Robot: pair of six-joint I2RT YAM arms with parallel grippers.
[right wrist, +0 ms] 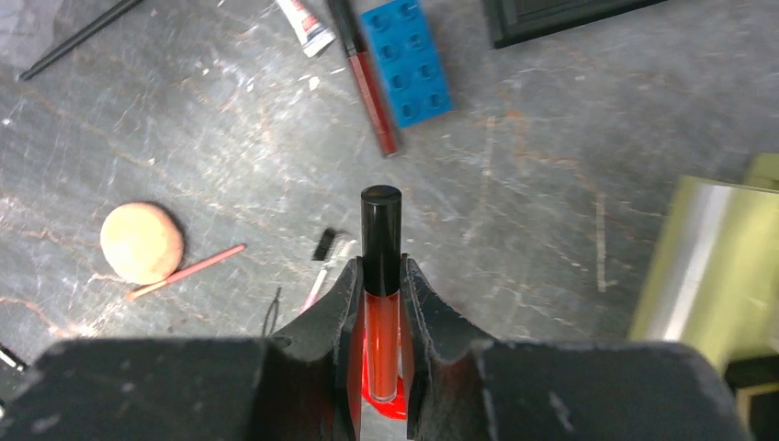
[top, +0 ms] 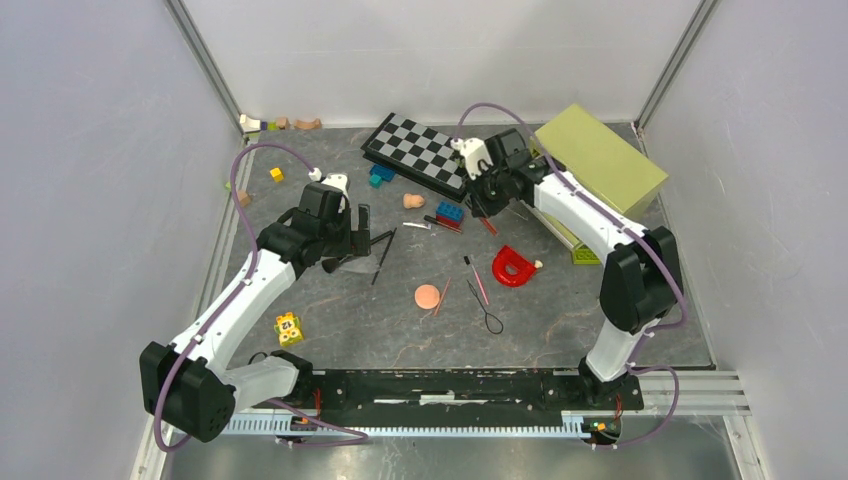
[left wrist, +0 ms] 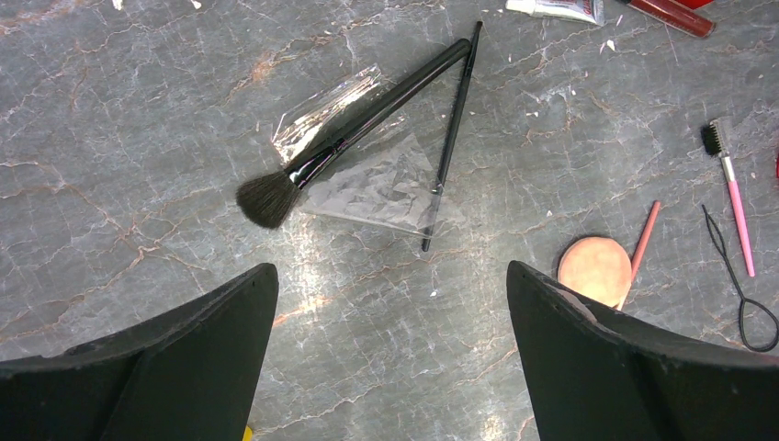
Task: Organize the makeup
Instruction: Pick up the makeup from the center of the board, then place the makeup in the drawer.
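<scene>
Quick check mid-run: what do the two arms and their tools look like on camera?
The left arm and right arm have white links with black joints, and a lilac cable loops alongside each. The left tool and right tool have matte black, wedge-shaped fingers. No markings show.

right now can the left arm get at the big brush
Probably yes: the left pincer is open just above the big brush, with nothing over it; a thin brush lies beside it, a clear wrapper under it.
</scene>
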